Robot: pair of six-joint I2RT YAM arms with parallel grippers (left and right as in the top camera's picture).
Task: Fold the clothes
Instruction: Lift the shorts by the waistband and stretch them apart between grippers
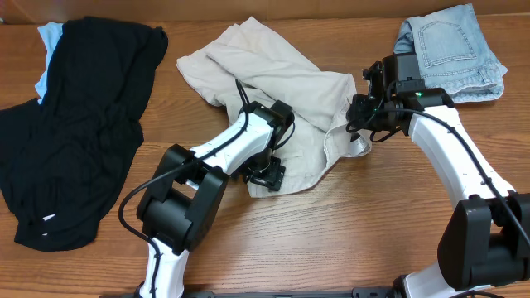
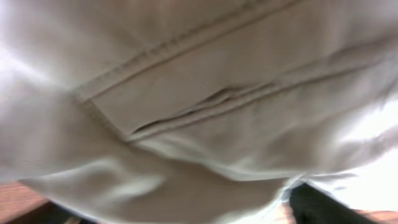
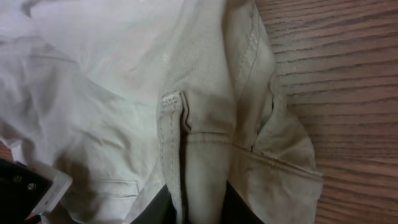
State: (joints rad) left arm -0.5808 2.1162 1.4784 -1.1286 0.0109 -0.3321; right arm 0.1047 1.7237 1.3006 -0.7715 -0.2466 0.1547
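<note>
Cream shorts [image 1: 273, 83] lie crumpled at the centre of the table [image 1: 348, 240], between the two arms. A fold of their waistband runs up between the dark fingers of the right gripper [image 3: 198, 208], whose jaws stand narrow, pinched on that cloth. The left gripper [image 1: 267, 175] is down on the near hem of the same shorts. Its own camera sees seams and a pocket slit pressed close, and its dark fingertips at the lower edge, so I can tell that its jaws are wide. Further out, denim shorts [image 1: 451, 50] lie just beyond the right gripper. A black garment [image 1: 83, 132] sprawls at the far left, with a light-blue cloth [image 1: 48, 50] poking out behind it.

As I judge it, the right pinch looks thin, so a pull could slip it off the waistband. The left gripper may catch only one layer and drag the shorts into a worse bunch. A wide sweep could snag the denim.

There is one pair of cream shorts, one pair of denim shorts, one black garment and one light-blue cloth, with two grippers.
</note>
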